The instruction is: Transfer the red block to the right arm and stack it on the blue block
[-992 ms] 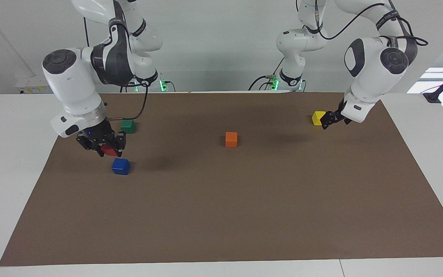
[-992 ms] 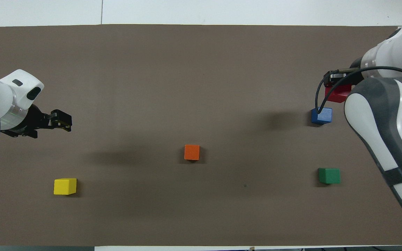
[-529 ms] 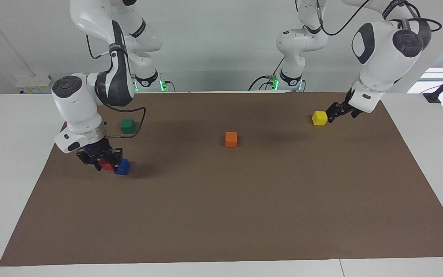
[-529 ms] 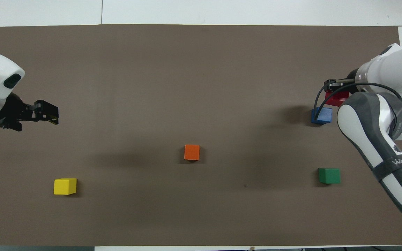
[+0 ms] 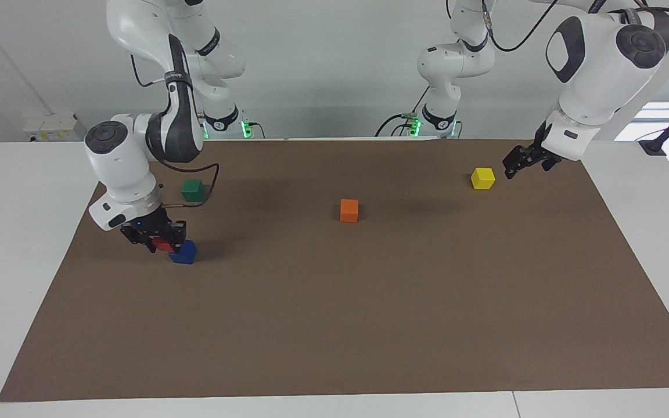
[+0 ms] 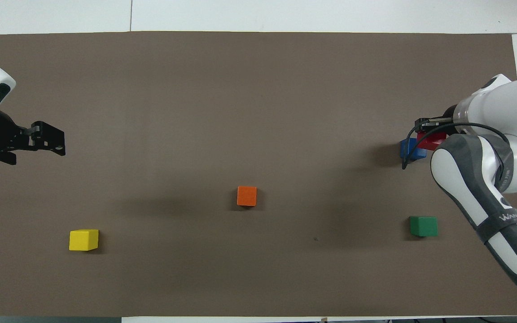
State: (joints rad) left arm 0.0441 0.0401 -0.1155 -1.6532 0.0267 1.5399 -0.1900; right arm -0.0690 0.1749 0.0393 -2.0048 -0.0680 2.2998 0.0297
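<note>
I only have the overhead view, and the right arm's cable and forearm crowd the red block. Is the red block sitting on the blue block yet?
Observer: Not squarely. In the facing view the red block is gripped in the right hand, offset from the blue block toward the right arm's end of the table.
Operator: How high is it?
Observer: Low. Its underside looks close to the height of the blue block's top. I cannot tell whether they touch.
Operator: And the left hand?
Observer: The left hand is still drawing back, raised above the mat, open and empty.
</note>
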